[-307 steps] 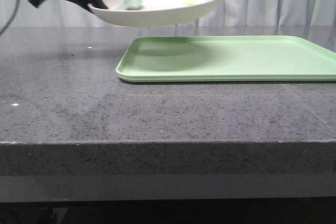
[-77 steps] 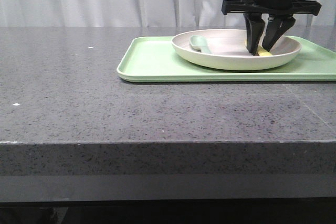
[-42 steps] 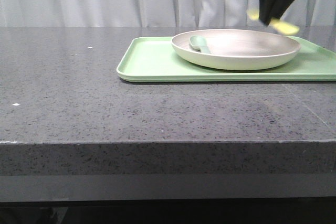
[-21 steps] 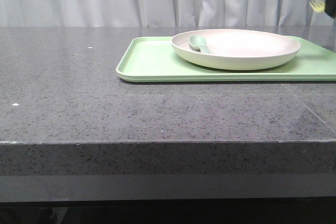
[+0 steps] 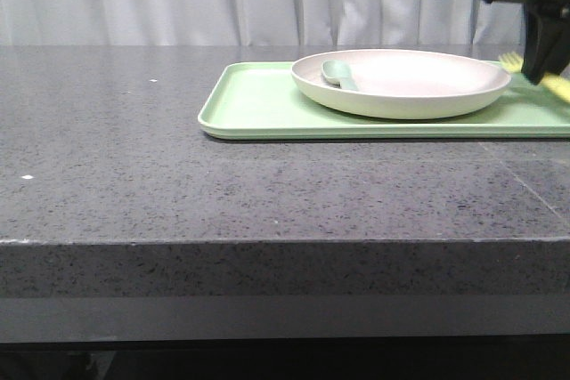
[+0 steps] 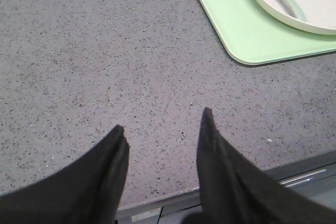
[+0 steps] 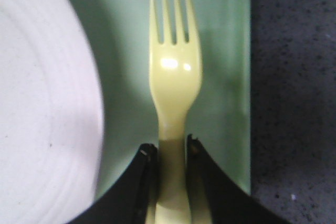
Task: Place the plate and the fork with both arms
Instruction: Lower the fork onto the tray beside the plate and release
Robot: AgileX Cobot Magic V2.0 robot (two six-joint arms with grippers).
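Plate sits on the light-green tray, which lies on the dark speckled table. A pale green spoon rests inside the plate, its bowl near the rim on the robot's left side.

The right gripper has its black fingers pinched on the handle of the pale-yellow fork. In the right wrist view the tines point away from the fingers, and the fork hangs over the bare strip of tray between the plate's rim and the tray's edge. In the front view the gripper is at the far right edge of the picture, with the fork showing just beside the plate's right rim; whether the fork touches the tray is hard to tell, since it is blurred there.

The left gripper hangs over bare table near its front edge, well apart from the tray, its two fingers partly open with nothing between them.
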